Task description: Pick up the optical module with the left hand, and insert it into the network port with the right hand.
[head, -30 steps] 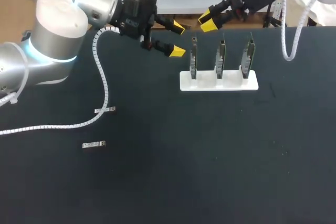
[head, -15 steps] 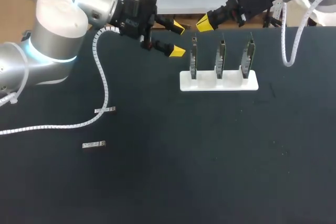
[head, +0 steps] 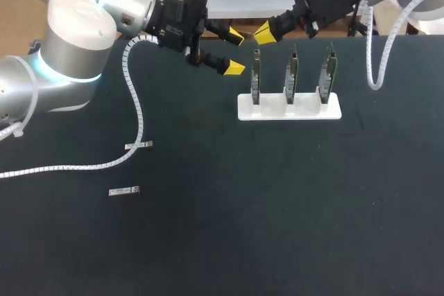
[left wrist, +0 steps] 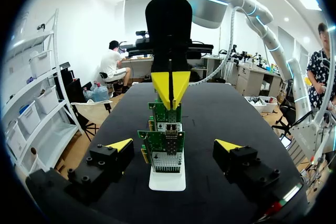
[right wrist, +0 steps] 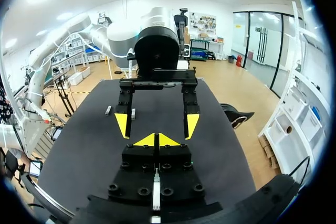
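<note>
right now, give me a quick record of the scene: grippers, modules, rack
left gripper: open, empty, facing the rack's end
right gripper: shut, empty, by the first board
optical module: flat on the table, untouched
second module: flat, by the left arm's cable
rack: white base
boards: three, upright in the rack

Table: black top (head: 277, 227).
Far side: white stand (head: 289, 107) (three boards (head: 292, 74) upright in it).
Left side: near module (head: 124, 190), far module (head: 139, 145), lying apart.
</note>
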`<action>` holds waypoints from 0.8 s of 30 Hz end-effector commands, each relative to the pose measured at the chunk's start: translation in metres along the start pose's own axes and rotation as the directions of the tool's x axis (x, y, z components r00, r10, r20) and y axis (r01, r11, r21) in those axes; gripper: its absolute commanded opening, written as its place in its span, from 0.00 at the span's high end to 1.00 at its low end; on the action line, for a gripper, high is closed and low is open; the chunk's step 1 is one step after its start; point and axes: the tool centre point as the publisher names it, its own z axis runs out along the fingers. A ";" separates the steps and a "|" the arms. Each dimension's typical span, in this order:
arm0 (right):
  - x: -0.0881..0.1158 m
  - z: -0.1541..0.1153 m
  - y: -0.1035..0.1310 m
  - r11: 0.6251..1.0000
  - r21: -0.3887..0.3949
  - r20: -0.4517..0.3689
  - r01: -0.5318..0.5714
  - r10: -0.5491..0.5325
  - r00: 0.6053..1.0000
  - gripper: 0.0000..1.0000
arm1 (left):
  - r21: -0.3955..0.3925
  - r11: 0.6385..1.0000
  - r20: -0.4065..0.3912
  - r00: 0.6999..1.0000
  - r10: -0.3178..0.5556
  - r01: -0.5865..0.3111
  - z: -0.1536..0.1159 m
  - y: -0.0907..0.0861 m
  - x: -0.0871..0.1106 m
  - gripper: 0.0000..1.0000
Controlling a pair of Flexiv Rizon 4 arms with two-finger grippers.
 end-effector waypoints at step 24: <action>0.013 0.016 -0.010 1.000 -0.020 -0.029 -0.006 0.006 1.000 1.00 | 0.001 1.000 0.000 1.000 0.001 -0.001 0.000 0.001 0.000 0.00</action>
